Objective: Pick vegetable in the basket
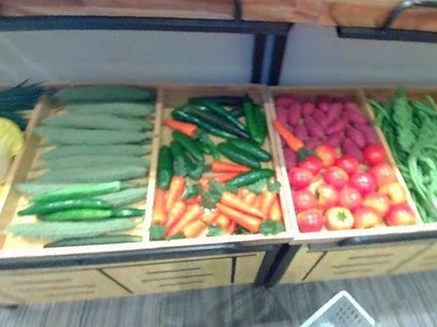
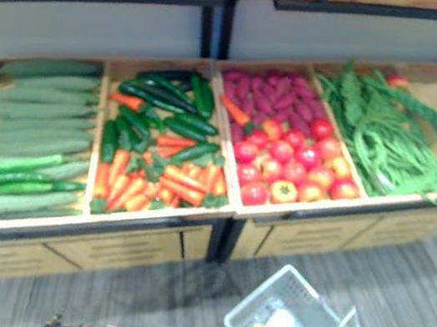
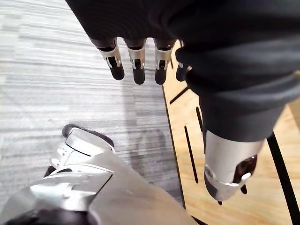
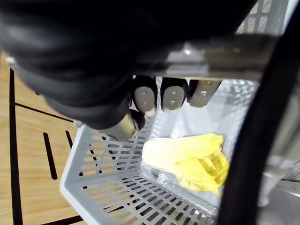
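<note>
Right hand [image 4: 171, 96]: fingers curled together round handle [image 4: 220, 51] of grey basket [image 4: 93, 187]. Yellow leafy vegetable [image 4: 187, 159] lies inside on basket floor, pale stem end toward wooden stand [image 4: 28, 154], leaf tips pointing away. Left hand [image 3: 137, 58]: fingers straight, slightly spread, empty.

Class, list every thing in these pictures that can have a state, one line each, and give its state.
Grey plastic mesh basket: upright, handle raised, one vegetable inside.
Pale yellow leafy vegetable: lying in the basket.
Right hand: shut round the basket's grey handle.
Left hand: open, empty, hanging beside the stand front.
Wooden produce stand: compartments filled with vegetables.
</note>
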`<state>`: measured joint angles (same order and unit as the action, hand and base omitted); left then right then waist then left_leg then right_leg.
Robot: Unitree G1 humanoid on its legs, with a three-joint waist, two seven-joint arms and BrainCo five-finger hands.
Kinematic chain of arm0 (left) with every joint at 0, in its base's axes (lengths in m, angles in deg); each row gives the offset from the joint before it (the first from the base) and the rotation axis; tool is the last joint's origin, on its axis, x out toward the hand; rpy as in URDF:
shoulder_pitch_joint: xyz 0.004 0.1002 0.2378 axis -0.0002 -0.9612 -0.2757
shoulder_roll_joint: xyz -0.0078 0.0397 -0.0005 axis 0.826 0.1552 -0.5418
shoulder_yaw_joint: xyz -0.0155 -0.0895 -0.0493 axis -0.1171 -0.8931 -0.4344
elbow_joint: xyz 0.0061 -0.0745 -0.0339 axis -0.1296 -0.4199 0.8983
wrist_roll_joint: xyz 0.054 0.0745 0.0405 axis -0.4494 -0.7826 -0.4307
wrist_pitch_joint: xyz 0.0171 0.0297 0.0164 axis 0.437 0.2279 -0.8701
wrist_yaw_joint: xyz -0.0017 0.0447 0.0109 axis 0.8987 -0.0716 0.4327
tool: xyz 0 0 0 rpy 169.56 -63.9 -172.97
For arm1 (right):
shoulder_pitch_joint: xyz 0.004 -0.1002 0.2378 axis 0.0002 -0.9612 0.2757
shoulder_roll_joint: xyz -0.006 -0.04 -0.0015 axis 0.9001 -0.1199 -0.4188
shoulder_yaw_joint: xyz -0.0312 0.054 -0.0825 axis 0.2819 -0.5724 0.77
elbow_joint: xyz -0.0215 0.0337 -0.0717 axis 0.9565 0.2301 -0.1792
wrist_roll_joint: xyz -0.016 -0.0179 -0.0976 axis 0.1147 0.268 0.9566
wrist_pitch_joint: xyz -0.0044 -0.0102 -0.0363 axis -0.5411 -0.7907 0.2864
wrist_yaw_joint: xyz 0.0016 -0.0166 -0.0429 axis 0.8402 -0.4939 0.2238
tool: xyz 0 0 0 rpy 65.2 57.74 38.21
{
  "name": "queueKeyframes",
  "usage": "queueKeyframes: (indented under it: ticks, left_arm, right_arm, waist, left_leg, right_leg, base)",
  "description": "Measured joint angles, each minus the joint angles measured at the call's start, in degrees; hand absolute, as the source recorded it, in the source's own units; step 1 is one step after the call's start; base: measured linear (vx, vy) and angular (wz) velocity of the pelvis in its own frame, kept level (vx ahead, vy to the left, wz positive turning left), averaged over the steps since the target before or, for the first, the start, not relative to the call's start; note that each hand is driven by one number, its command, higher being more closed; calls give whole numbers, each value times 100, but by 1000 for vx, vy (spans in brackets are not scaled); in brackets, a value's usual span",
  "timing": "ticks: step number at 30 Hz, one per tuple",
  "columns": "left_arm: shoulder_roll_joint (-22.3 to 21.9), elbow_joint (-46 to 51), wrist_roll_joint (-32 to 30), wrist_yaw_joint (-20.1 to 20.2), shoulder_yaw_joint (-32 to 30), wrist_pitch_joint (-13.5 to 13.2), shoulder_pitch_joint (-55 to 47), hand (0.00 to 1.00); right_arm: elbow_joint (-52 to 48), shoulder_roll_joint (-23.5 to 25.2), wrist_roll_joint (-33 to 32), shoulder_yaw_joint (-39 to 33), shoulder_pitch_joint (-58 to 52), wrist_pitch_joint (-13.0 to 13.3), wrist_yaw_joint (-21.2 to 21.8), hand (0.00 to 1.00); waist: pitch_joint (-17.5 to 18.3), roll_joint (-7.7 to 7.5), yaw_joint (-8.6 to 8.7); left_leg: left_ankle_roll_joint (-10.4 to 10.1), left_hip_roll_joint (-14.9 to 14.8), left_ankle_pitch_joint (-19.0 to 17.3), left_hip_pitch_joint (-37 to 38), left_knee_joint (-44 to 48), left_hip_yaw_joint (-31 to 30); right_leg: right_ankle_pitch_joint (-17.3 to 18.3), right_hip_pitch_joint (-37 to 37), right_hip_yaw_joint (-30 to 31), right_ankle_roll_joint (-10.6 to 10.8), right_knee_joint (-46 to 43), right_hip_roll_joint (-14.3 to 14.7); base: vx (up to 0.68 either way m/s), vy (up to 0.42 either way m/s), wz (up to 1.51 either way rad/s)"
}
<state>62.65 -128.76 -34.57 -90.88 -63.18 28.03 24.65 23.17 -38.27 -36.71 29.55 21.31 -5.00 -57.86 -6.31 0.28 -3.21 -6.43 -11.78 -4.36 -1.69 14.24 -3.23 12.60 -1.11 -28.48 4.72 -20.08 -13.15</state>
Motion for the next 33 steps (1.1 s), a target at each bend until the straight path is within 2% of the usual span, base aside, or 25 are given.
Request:
queueKeyframes:
  ticks: [3,6,8,11,18,20,21,33]
  left_arm:
    - [85,-49,-2,5,242,-8,-15,0]
    - [176,-214,-8,15,395,-8,-25,0]
    - [190,-273,-15,15,414,3,-28,0]
    - [205,-267,-20,14,421,4,-18,0]
    - [241,-266,0,-1,540,6,-45,0]
    - [229,-268,5,1,624,1,-48,0]
    - [494,-454,157,15,833,-13,89,0]
    - [547,-428,160,-20,865,-20,141,0]
  right_arm:
    - [214,-46,-83,-140,115,1,14,100]
    - [403,-136,-119,-211,136,-2,24,100]
    - [455,-159,-121,-220,153,-1,26,100]
    - [482,-190,-123,-206,182,-4,31,100]
    - [435,-129,-121,17,130,8,52,100]
    - [415,-143,-163,34,62,24,120,100]
    - [502,-238,-739,703,-23,36,401,100]
    - [501,-236,-737,800,-37,67,526,100]
  waist:
    - [0,0,17]
    - [2,4,99]
    - [2,9,156]
    - [-49,18,149]
    - [-65,-2,174]
    - [-12,69,186]
    - [173,-149,458]
    - [171,-144,475]
  left_leg:
    - [49,-91,242,-15,-157,1128]
    - [67,-3,513,102,-855,1359]
    - [99,56,648,126,-1190,1356]
    - [101,187,671,206,-1431,1333]
    - [25,415,534,296,-1658,1377]
    - [25,459,534,320,-1732,1384]
    - [97,662,525,596,-1908,1467]
    - [97,661,515,684,-1964,1671]
  right_leg:
    - [-2,162,-239,-29,174,10]
    - [-189,168,-332,-27,431,113]
    - [-328,149,-358,-14,598,140]
    - [-495,126,-152,35,730,127]
    - [-559,120,593,212,1054,152]
    - [-591,118,750,264,1255,196]
    - [-1089,462,1032,364,1918,220]
    - [-1088,377,1286,363,1893,231]
  base:
    - [13,-136,57]
    - [-33,-22,34]
    - [-51,93,25]
    - [-73,152,17]
    - [-121,95,0]
    - [8,48,-10]
    - [0,0,0]
    - [1,1,-9]
